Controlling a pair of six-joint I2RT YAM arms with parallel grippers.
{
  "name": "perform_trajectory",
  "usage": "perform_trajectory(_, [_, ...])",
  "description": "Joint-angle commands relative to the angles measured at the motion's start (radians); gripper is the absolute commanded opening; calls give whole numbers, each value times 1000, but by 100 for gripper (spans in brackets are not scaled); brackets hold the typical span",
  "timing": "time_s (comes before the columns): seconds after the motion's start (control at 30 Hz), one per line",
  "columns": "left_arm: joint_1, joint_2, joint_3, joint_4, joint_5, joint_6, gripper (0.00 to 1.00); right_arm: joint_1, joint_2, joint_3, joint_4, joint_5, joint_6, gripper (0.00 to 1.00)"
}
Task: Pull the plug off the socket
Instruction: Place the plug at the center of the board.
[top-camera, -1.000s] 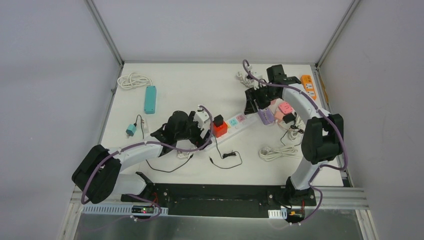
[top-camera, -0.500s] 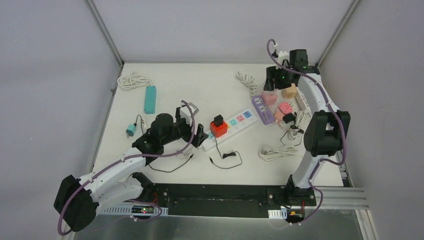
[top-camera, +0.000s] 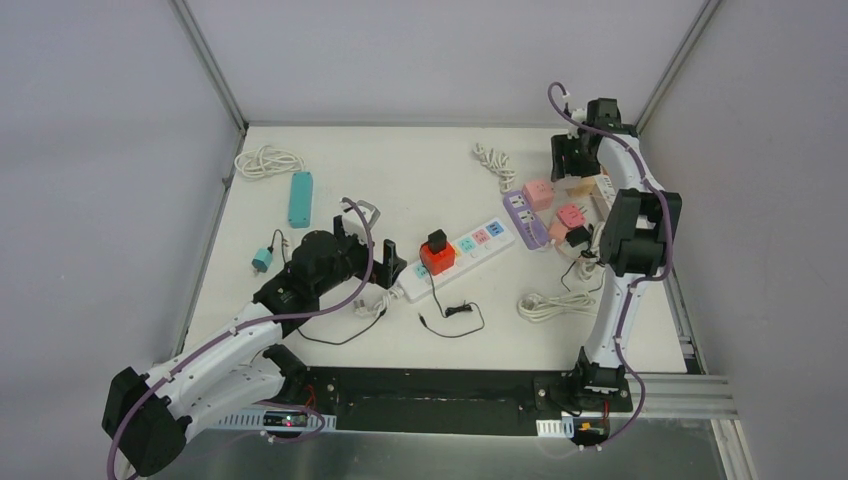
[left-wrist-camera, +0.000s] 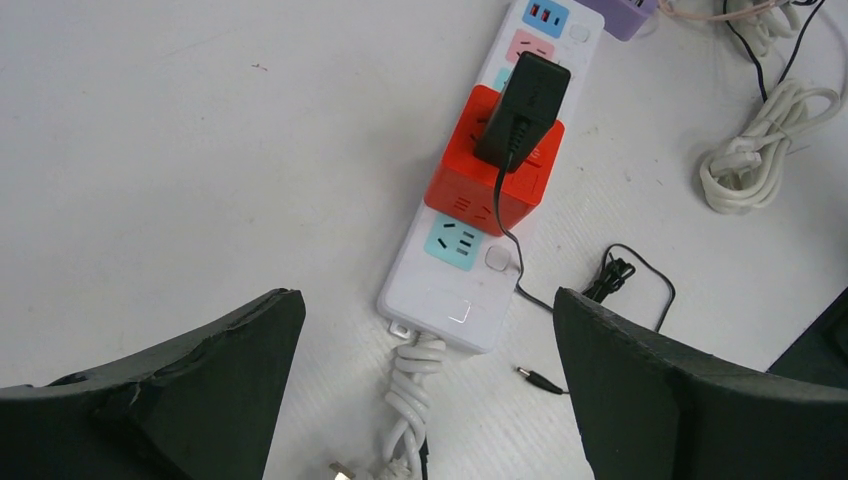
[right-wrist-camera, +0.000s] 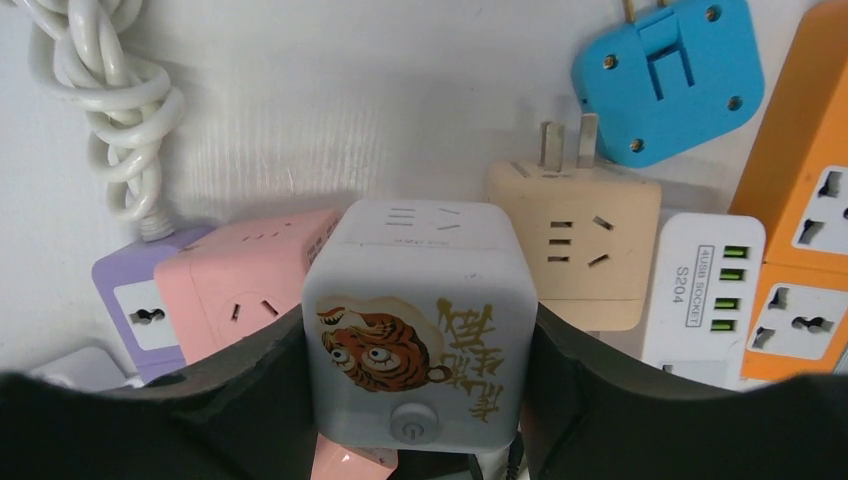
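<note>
Left gripper (left-wrist-camera: 425, 300), released and spread wide, grasping nothing, poised above the near end of the white power strip (left-wrist-camera: 527, 45). The task's black plug (left-wrist-camera: 522, 110) sits in the top of the red cube adapter (left-wrist-camera: 470, 195), which itself sits on the strip. In the left wrist view the plug lies toward one o'clock from the gripper and is not yet touched. To do the step well, the gripper should probably advance toward one o'clock and centre on the black body rather than on the red cube beneath. It should then close across the plug's narrow sides and draw straight along the pin axis. A slanted pull may lift the cube or drag the strip. The thin black lead (left-wrist-camera: 612, 275) trails toward four o'clock and is best kept out of the jaws. In the top view the left arm reaches from its base at seven o'clock, wrist pitched down toward table centre. The right gripper (right-wrist-camera: 415, 350), extended to the far corner at one o'clock, is clamped on a white tiger-print cube (right-wrist-camera: 415, 260) above a cluster of adapters (right-wrist-camera: 575, 245).
</note>
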Motion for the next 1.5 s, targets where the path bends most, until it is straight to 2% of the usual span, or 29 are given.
perform_trajectory(0.0, [5, -1, -9, -11, -26, -19, 99, -4, -1, 67, -43, -1, -21, 29])
perform_trajectory(0.27, [6, 9, -10, -11, -27, -13, 99, -7, -17, -3, -52, 16, -53, 69])
perform_trajectory(0.4, [5, 20, -6, -11, -17, -13, 99, -8, -16, -20, -47, 13, -50, 78])
perform_trajectory(0.57, [6, 23, -4, -13, -9, -13, 99, -7, -30, -34, -52, -9, -45, 80])
perform_trajectory(0.8, [5, 19, -18, 4, 22, 10, 99, -9, -141, -74, -34, -2, -71, 85])
perform_trajectory(0.97, [6, 19, -78, 146, 101, 43, 99, -13, -237, -111, -33, -65, -89, 86])
perform_trajectory(1.07, [5, 22, -128, 246, 167, 79, 99, -13, -299, -139, -45, -166, -127, 86])
perform_trajectory(1.23, [5, 32, -208, 416, 237, 142, 99, -8, -423, -207, -82, -460, -226, 86])
perform_trajectory(1.33, [5, 44, -216, 439, 235, 152, 99, 14, -494, -252, -85, -595, -277, 86])
perform_trajectory(1.47, [6, 62, -224, 464, 253, 142, 99, 79, -597, -320, -90, -668, -370, 87])
